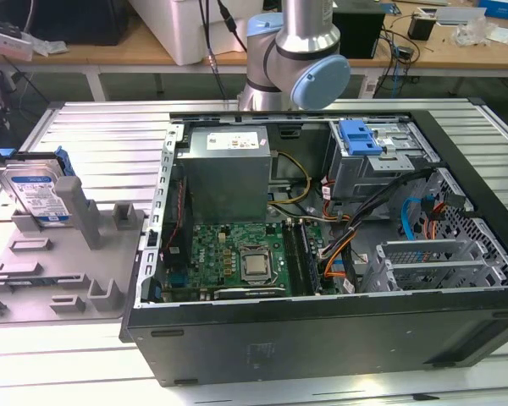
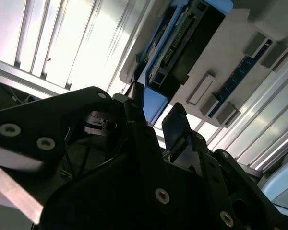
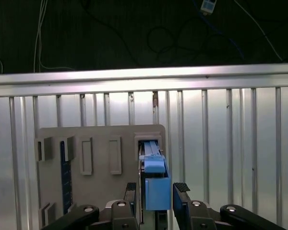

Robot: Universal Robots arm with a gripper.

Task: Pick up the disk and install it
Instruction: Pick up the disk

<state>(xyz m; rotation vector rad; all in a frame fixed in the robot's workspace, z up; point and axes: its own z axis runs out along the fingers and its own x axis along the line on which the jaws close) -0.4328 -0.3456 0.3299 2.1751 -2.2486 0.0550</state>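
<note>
The disk (image 1: 35,194) stands on edge in a slot of the grey holder plate (image 1: 68,271) at the exterior view's left, its white-and-blue label facing out. In both wrist views my gripper (image 3: 156,192) (image 2: 156,112) sits over the disk's blue rail (image 3: 157,179). One black fingertip (image 3: 130,190) is on one side and the other (image 3: 181,189) on the opposite side. The jaws are open, with small gaps to the rail. The disk's connector edge (image 2: 180,36) shows beyond the fingers.
The open computer case (image 1: 322,330) lies on the slatted metal table (image 1: 457,381), with a drive cage topped by a blue bracket (image 1: 360,137) at its far right. A grey power-supply box (image 1: 229,173) and a motherboard (image 1: 237,258) sit inside. The arm's base joint (image 1: 296,59) stands behind the case.
</note>
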